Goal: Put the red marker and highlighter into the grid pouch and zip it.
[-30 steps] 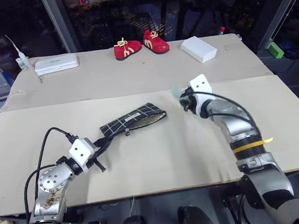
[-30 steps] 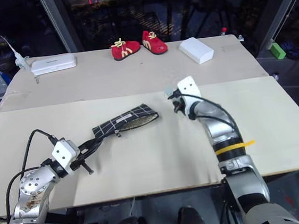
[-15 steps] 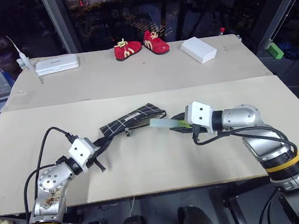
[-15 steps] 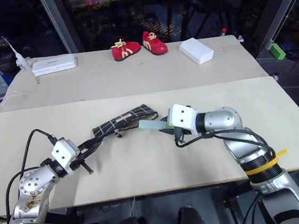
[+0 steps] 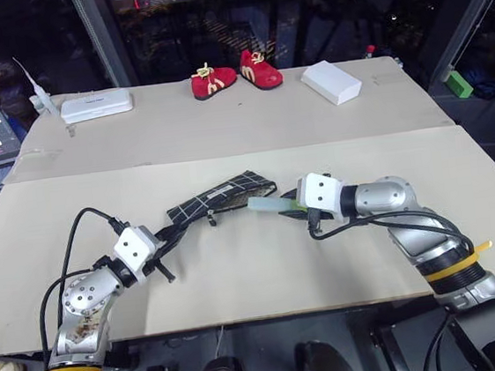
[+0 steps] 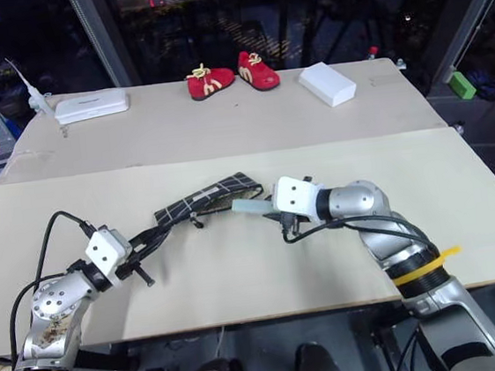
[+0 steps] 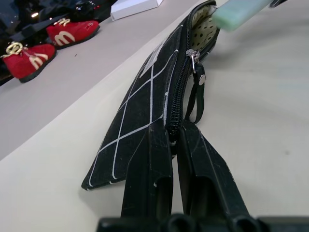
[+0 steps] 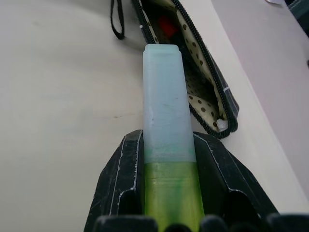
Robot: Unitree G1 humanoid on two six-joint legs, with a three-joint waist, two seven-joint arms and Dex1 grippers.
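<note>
Pale-green highlighter (image 8: 163, 121) clamped in right jaws (image 5: 296, 207), cap end just short of grid pouch (image 5: 222, 197) mouth, tabletop (image 5: 265, 272) centre. Left jaws (image 7: 169, 140) pinched fully closed on pouch's closed end, 8 o'clock side.

Risks, judged:
- cap catches zipper edge, pushes pouch shut
- pouch slips from left grip

Count: one highlighter, one pouch, one red marker (image 8: 167, 26) inside pouch, two red shoes (image 5: 236, 73) at 12.

The flat black woven-cloth grid pouch (image 7: 145, 104) has thin white lines, a cream dotted fabric lining and a black toothed zip with a small shiny metal slider. The pale-green highlighter (image 8: 166, 140) is smooth translucent plastic with a frosted cap. Both black claws look matt plastic. The beige desk (image 5: 265, 272) is smooth and matt.
</note>
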